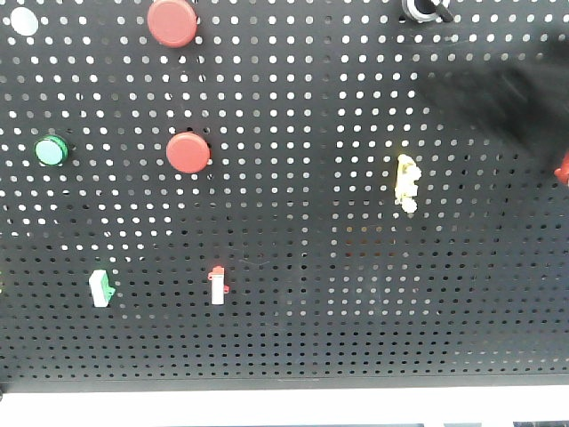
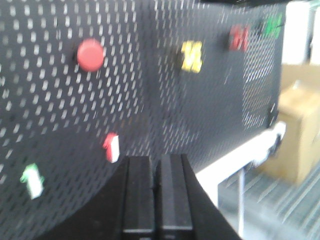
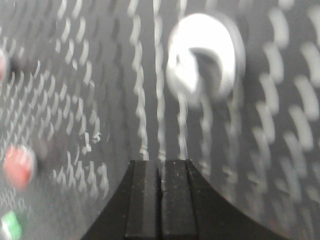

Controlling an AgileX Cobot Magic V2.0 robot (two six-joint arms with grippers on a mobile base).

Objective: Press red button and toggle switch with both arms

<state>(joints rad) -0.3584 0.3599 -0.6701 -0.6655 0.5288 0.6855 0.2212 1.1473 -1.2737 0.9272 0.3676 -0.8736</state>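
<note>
Two large red buttons (image 1: 172,22) (image 1: 188,153) sit on the black pegboard (image 1: 311,294), upper left. A red-and-white toggle switch (image 1: 217,286) and a green-and-white one (image 1: 101,287) sit lower left. In the left wrist view my left gripper (image 2: 156,159) is shut and empty. It is off the board, below right of the red-and-white switch (image 2: 111,147) and well below a red button (image 2: 90,54). My right gripper (image 3: 161,162) is shut and empty, close to the board below a blurred white ring (image 3: 205,57). The right arm (image 1: 516,98) is a dark blur at the upper right.
A small green button (image 1: 51,150), a white button (image 1: 24,21), a yellow part (image 1: 407,182), a white ring (image 1: 425,9) and a red part (image 1: 562,167) are also on the board. A cardboard box (image 2: 300,135) stands past the board's right edge.
</note>
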